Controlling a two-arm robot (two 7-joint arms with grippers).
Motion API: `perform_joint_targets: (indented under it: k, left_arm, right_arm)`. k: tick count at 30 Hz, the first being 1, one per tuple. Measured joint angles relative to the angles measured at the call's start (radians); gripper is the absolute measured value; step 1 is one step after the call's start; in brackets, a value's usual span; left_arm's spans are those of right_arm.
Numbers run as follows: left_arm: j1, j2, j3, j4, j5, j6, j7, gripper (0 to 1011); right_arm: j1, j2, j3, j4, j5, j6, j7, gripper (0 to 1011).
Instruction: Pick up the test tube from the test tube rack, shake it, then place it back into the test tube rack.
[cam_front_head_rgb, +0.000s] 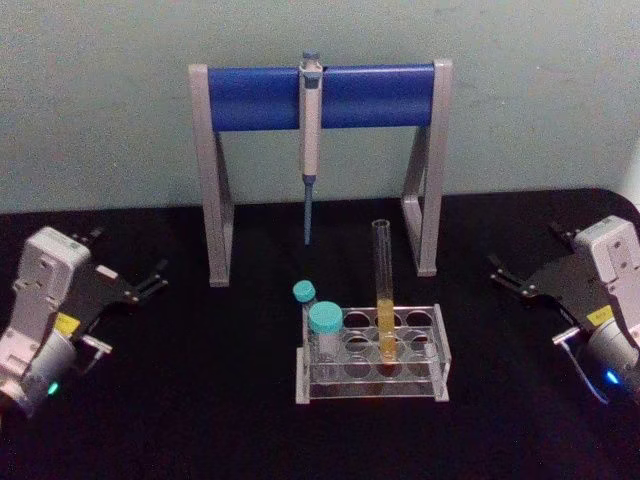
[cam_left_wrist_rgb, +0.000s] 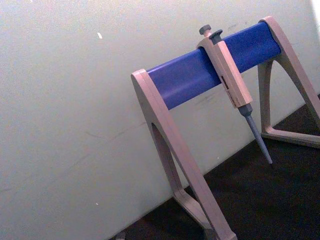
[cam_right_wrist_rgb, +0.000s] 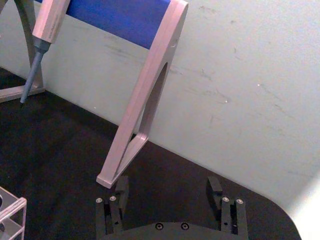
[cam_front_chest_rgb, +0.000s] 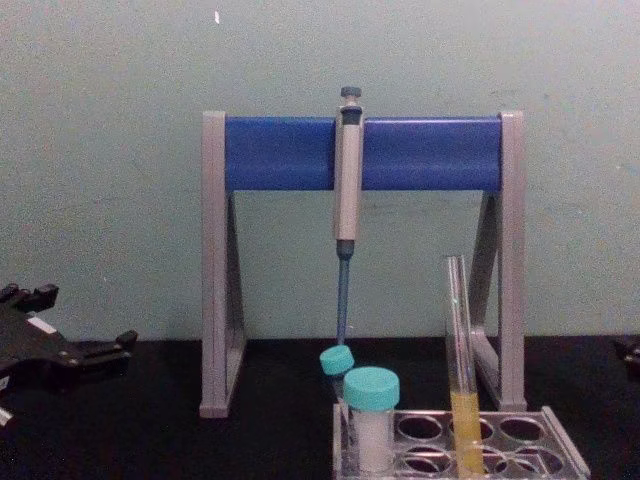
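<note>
Test tube rack (cam_front_head_rgb: 370, 392) holds test tube (cam_front_head_rgb: 384, 290) upright, mouth up

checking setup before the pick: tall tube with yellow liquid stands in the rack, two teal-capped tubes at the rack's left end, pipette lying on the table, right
No: the pipette hangs tip down from the grey stand's blue crossbar, not on the table, as the head view shows. The test tube does stand in the test tube rack, with the two teal-capped tubes at its left end.
</note>
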Motion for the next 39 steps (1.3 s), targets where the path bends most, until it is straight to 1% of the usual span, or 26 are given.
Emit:
perform_joint_targets:
  k: [39]
  left_arm:
    - [0.0,0.0,0.0,0.0,0.0,0.0,0.0,1010]
  right_arm:
    - [0.0,0.0,0.0,0.0,0.0,0.0,0.0,1000]
